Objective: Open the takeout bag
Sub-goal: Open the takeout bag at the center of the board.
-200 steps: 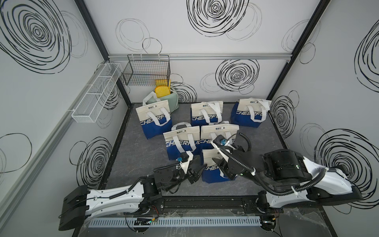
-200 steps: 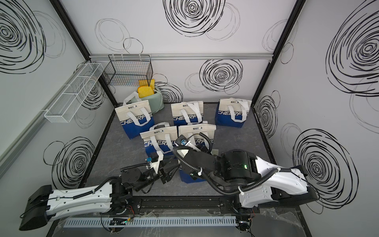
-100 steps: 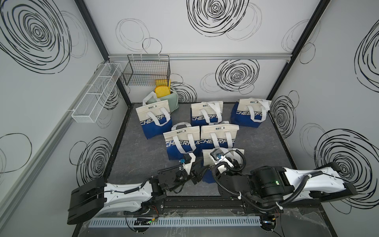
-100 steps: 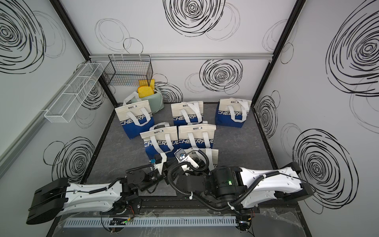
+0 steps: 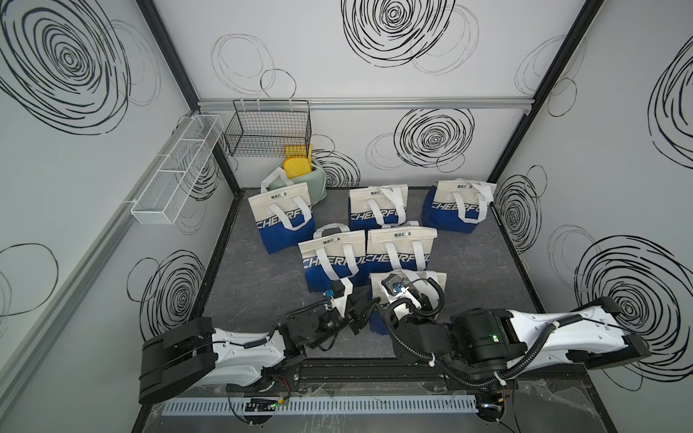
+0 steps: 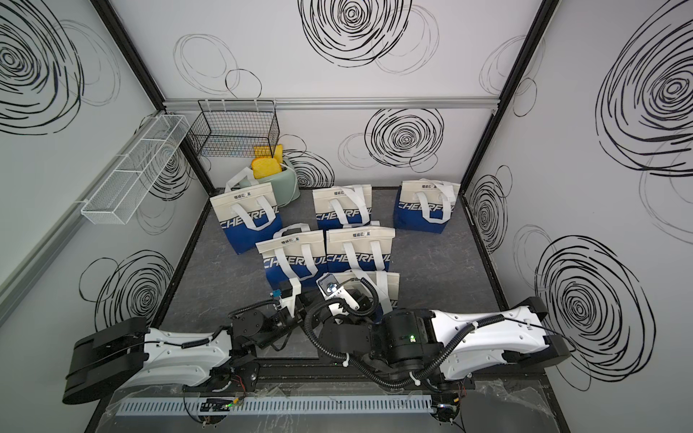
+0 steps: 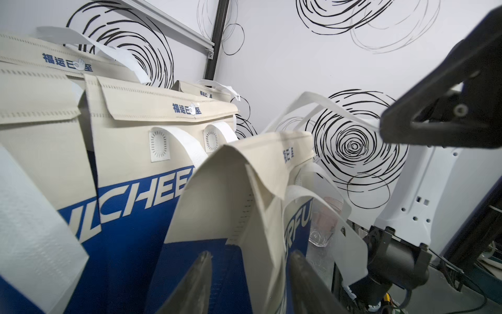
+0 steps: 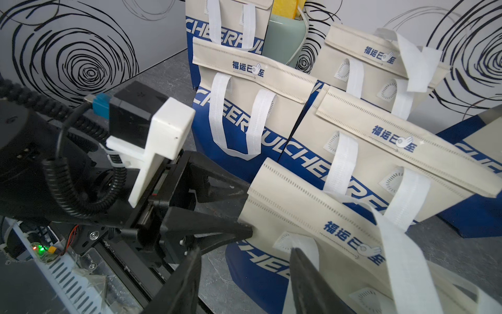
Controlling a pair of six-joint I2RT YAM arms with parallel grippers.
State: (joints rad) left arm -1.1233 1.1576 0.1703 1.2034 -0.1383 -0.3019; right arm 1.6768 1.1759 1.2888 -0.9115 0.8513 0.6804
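Note:
The nearest takeout bag stands upright at the front of the mat, cream on top and blue below, its flap folded shut. My left gripper is open at the bag's left end. One finger is on the front face and one is behind the side fold. My right gripper hangs open over the bag's front lower corner with only mat and bag face between its fingers. A white handle lies against the outer side of one right finger. From above, the wrist camera hides the right fingertips.
Several more bags of the same kind stand behind the nearest bag. A green toaster with yellow toast sits at the back left, under a black wire basket. A white mesh shelf hangs on the left wall.
The left gripper has stayed at the bag's left end and its jaws are still open. The right arm has shifted its elbow, with its wrist now lower over the front bag.

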